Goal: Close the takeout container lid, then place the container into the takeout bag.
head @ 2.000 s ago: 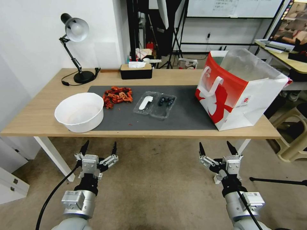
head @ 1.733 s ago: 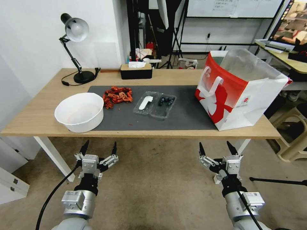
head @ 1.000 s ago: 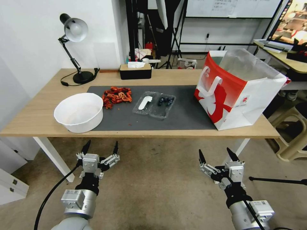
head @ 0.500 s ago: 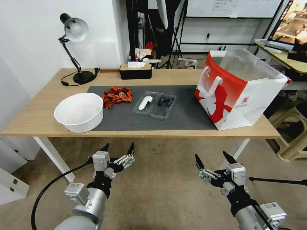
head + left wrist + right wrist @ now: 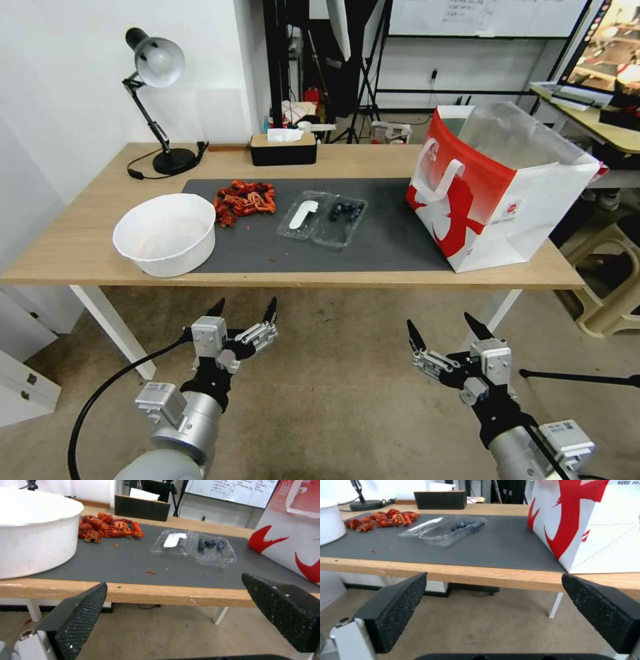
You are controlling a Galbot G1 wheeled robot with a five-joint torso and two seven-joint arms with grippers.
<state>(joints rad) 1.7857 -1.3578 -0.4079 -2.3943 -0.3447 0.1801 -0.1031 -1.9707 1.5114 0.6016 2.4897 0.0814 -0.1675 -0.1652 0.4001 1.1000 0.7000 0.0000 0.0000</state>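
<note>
One wooden table (image 5: 80,247) is seen, carrying a dark grey mat (image 5: 387,233). At 3 o'clock on the mat's end the takeout bag (image 5: 493,200) is stood upright: white paper, a red graphic panel, flat white handles, silvery lining; its small print cannot be read. At 9 o'clock a round white bowl (image 5: 165,233) is set, with a heap of red crayfish (image 5: 244,200) just beyond it. At the mat's centre the takeout container (image 5: 322,219) is laid open, clear ribbed plastic, dark berries in one half; the lid (image 5: 304,215) bears a blank white oblong sticker. Below the table edge, the left gripper (image 5: 243,310) and right gripper (image 5: 442,325) are held with fingers spread wide, empty, their pads finely dimpled.
</note>
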